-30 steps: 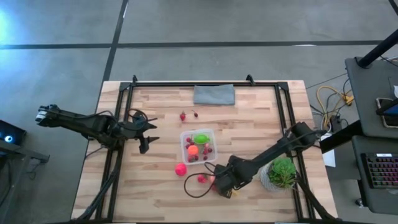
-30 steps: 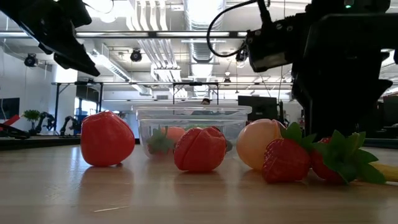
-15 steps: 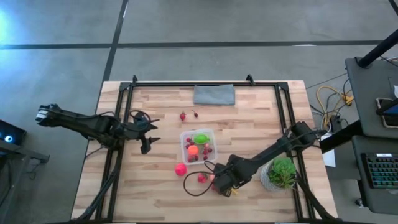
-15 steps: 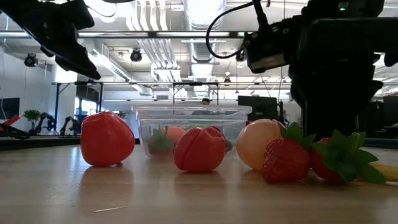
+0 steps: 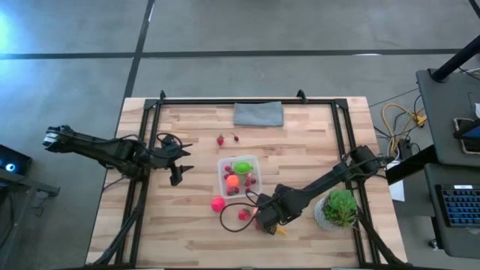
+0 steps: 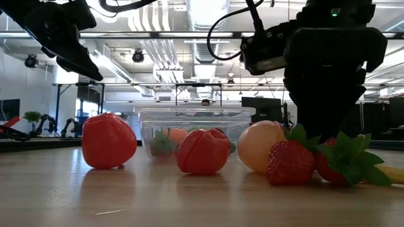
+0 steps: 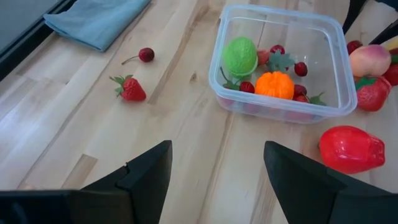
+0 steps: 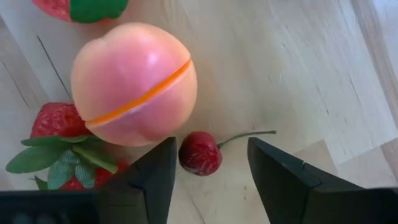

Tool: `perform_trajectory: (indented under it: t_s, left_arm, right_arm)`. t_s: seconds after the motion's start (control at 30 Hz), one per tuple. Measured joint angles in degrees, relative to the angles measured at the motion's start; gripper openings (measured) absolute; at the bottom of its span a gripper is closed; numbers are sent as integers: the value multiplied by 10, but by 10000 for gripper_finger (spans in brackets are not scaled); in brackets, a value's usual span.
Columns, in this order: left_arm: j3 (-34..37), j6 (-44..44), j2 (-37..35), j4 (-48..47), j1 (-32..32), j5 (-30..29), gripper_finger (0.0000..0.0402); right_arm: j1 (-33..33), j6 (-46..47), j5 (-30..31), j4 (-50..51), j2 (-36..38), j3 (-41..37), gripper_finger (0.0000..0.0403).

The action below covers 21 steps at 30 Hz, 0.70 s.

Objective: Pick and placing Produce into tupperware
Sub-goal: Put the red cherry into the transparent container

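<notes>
The clear tupperware (image 5: 238, 175) sits mid-table and holds a green ball (image 7: 239, 56), an orange one (image 7: 274, 85) and small red berries. Near the front edge lie a peach (image 8: 134, 84), strawberries (image 8: 59, 134), a cherry (image 8: 200, 152) and a pink-red fruit (image 5: 217, 203). My right gripper (image 8: 211, 146) points down over this cluster. It is open, with one finger on each side of the cherry, which rests on the wood close to one finger. My left gripper (image 7: 214, 155) hangs open above the table's left side, holding nothing.
A strawberry (image 7: 129, 89) and a cherry (image 7: 145, 55) lie beyond the box, toward the far edge. A folded grey cloth (image 5: 258, 114) lies at the far edge. A potted plant (image 5: 340, 208) stands at the near right, beside my right arm. A black cable loops by the near fruits.
</notes>
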State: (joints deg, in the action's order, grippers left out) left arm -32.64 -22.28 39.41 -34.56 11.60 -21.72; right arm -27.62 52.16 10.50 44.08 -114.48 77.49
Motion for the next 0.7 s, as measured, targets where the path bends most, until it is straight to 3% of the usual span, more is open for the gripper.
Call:
perform_trajectory:
  t_s: [0.3,0.7]
  left_arm:
    - [-1,0,-1,0,0,-8,240]
    - [0,0,-1,-5,0,-7,240]
  right_arm:
    - [-1,-1,0,-2,0,-9,137]
    - [-2,-1,0,-7,-1,-18,105]
